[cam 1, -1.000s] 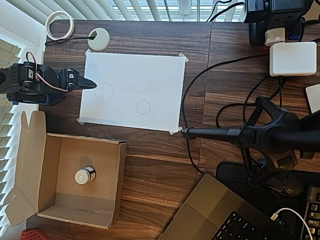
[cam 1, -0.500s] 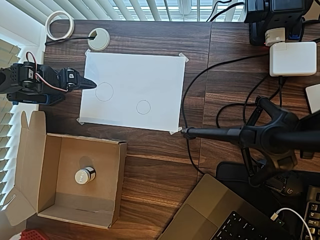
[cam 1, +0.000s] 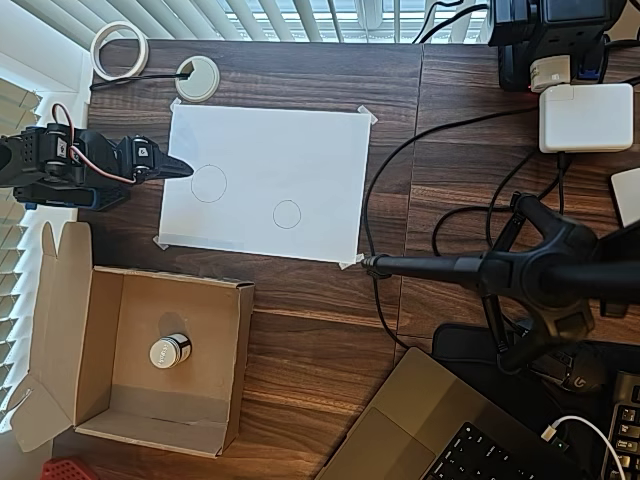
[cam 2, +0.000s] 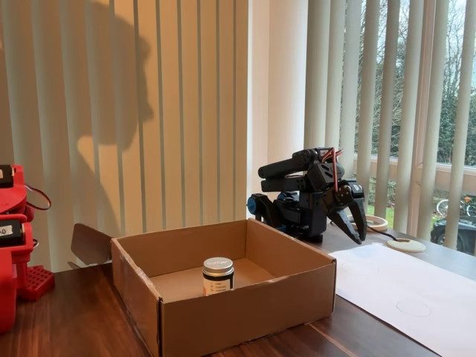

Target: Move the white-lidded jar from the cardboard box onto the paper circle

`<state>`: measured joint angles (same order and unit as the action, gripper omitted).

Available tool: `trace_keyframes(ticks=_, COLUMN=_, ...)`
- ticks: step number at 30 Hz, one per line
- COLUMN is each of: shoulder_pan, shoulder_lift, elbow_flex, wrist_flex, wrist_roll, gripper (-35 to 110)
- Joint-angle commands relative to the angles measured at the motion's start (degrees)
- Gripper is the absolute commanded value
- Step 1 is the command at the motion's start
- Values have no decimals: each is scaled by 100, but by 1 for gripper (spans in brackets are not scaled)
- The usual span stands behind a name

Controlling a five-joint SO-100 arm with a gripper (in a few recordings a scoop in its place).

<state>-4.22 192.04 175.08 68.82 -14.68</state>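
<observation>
The white-lidded jar stands upright on the floor of the open cardboard box at the lower left of the overhead view. In the fixed view the jar sits mid-box. The small paper circle is drawn on the taped white sheet, right of a larger circle; the small circle is faint in the fixed view. My gripper is shut and empty, its tip over the sheet's left edge beside the larger circle. It hangs behind the box, pointing down.
A white desk grommet and a tape roll lie at the back. A black stand with cables, a white power adapter and a laptop fill the right side. Red equipment stands left of the box.
</observation>
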Motion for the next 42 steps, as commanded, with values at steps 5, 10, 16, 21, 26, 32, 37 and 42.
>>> trace_keyframes(ticks=5, shoulder_pan=-70, shoulder_lift=360, elbow_flex=-18, wrist_flex=97, wrist_roll=-105, gripper=0)
trace_keyframes(ticks=10, shoulder_pan=-70, shoulder_lift=360, elbow_flex=-18, wrist_flex=97, wrist_roll=-105, gripper=0)
trace_keyframes(ticks=16, shoulder_pan=-70, shoulder_lift=360, elbow_flex=-18, wrist_flex=97, wrist_roll=-105, gripper=0)
trace_keyframes(ticks=21, shoulder_pan=-70, shoulder_lift=360, elbow_flex=-18, wrist_flex=97, wrist_roll=-105, gripper=0)
trace_keyframes(ticks=26, shoulder_pan=-132, shoulder_lift=360, elbow_flex=-18, wrist_flex=97, wrist_roll=-185, gripper=1)
trace_keyframes(ticks=32, shoulder_pan=-466, shoulder_lift=360, elbow_flex=272, wrist_flex=-501, wrist_roll=-1951, gripper=0)
trace_keyframes(ticks=37, shoulder_pan=-141, shoulder_lift=343, elbow_flex=422, wrist_flex=-97, wrist_roll=-4052, gripper=17)
trace_keyframes(ticks=42, shoulder_pan=-211, shoulder_lift=-18, elbow_flex=-220, wrist_flex=-237, wrist_roll=-3463, gripper=17)
